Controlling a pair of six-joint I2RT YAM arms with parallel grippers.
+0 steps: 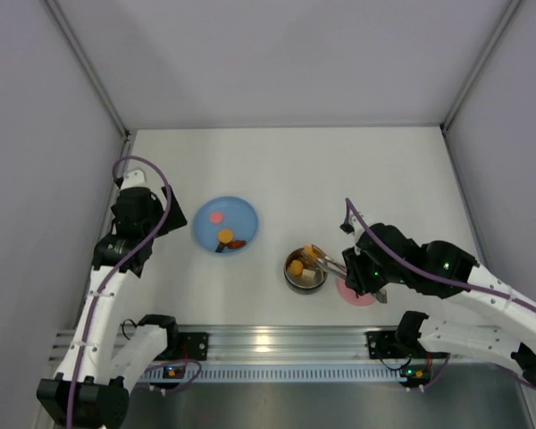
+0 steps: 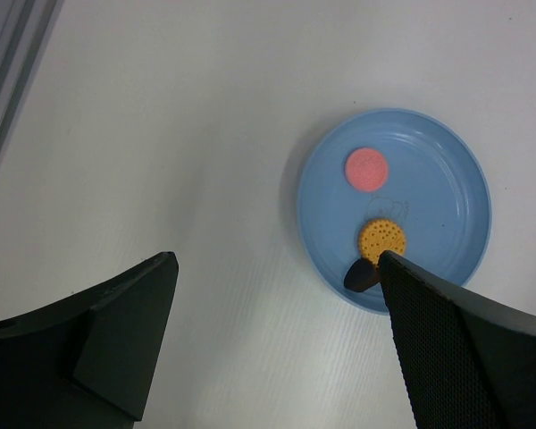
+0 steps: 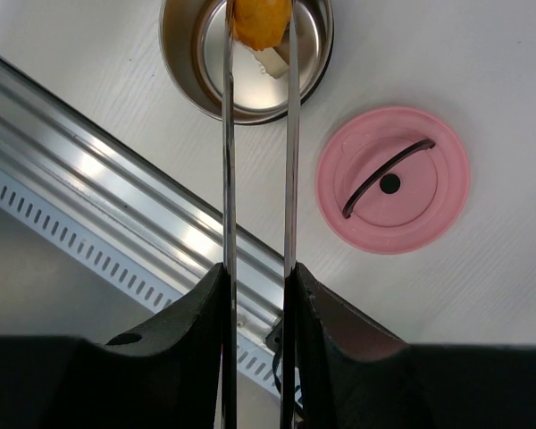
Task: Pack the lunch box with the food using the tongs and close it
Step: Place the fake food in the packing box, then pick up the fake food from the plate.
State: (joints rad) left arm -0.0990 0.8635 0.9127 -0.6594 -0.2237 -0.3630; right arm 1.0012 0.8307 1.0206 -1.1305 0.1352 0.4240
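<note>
Our right gripper [image 3: 257, 277] clamps the tongs [image 3: 228, 161], whose arms run straight ahead and pinch an orange piece [image 3: 261, 22] right over the bowl [image 3: 183, 63] — letting go comes next, we judge. The lid [image 3: 429, 206] lies just beside the bowl, nearest this arm.

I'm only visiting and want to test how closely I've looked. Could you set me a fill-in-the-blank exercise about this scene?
1. The right gripper is shut on the ___, which pinch an orange piece over the lunch box.
2. The lid lying flat beside the lunch box is ___ in colour.
3. The blue plate holds ___ pieces of food.
4. The left gripper holds nothing; its jaws stand ___.

Missing words: tongs; pink; four; open.
</note>
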